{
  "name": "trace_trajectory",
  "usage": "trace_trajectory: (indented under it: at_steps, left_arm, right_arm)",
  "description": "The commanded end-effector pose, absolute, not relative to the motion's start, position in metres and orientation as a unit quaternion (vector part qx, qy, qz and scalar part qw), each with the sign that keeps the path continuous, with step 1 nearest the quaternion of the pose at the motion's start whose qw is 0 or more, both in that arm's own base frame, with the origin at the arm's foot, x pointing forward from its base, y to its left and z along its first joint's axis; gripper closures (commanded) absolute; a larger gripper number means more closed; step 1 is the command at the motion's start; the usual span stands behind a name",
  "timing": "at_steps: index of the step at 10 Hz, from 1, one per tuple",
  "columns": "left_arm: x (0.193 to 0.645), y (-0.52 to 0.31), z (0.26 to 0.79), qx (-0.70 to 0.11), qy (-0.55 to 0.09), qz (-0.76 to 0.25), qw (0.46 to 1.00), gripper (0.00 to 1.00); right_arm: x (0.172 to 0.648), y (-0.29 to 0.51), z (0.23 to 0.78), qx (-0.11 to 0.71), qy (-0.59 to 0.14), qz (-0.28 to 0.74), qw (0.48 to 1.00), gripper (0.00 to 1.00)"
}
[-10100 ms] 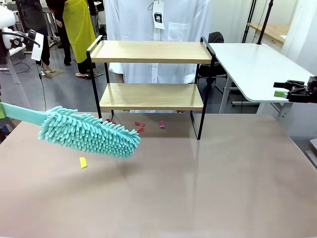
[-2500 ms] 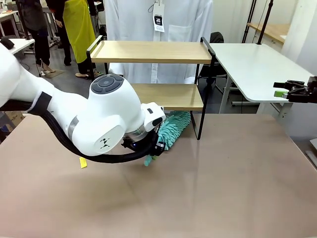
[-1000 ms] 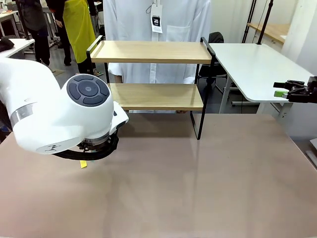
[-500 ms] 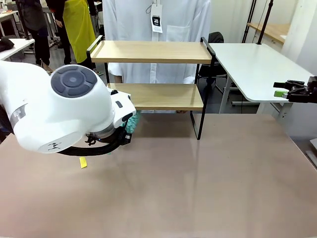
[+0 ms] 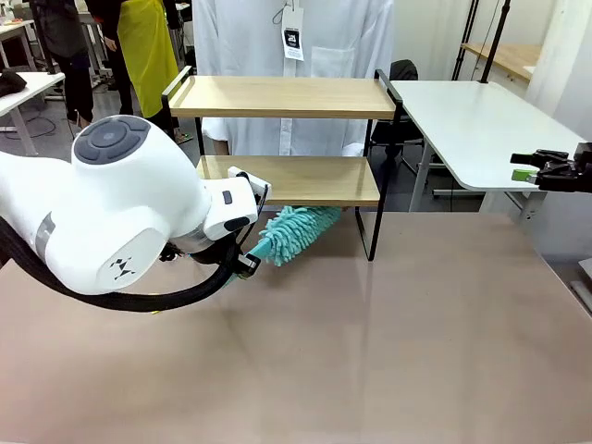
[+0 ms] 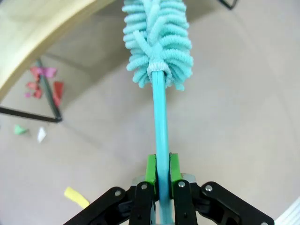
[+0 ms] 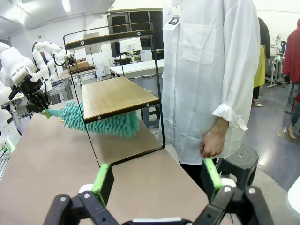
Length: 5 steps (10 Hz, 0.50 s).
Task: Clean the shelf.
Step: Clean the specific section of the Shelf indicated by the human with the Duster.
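The left fingers (image 6: 151, 171) are clenched on the thin teal handle of a duster (image 6: 159, 42), with a green pad pressing it from each side. They hang above the tabletop (image 5: 388, 351), a little left of its middle. In the left wrist view a yellow scrap (image 6: 77, 197) lies on the tabletop close by them, and red scraps (image 6: 44, 84) lie farther off beside the shelf's black frame. From the fingers the handle runs toward the far edge. The fluffy teal head sits close beneath the lower board of the shelf (image 5: 287, 180); whether it touches the board cannot be told. The right fingers (image 7: 101, 180) are spread wide with nothing between them, out past the tabletop's right edge and well apart from the shelf. The shelf stands at the far edge, left of the middle. Behind it stands a person (image 5: 296, 46) in a white coat, with one hand (image 7: 213, 143) hanging down.
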<state>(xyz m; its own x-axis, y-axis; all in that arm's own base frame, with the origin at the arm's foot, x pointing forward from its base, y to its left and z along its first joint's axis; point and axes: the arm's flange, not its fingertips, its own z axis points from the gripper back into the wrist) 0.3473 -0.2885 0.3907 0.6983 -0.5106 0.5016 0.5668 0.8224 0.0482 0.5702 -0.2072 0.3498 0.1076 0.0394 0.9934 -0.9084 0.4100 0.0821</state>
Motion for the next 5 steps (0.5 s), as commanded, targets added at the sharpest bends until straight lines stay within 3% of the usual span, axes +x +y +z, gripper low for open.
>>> trace_trajectory:
  at_steps: [1,5]
  left_arm:
    - [0.317,-0.227,0.404,-0.094,-0.245,-0.361,0.895,0.87]
    - [0.311,-0.192,0.41,-0.129,-0.177,-0.415,0.883,0.87]
  right_arm:
    - [0.571,-0.205,0.352,0.392,-0.553,0.377,0.631,0.0]
    - [0.571,-0.205,0.352,0.392,-0.553,0.377,0.631,0.0]
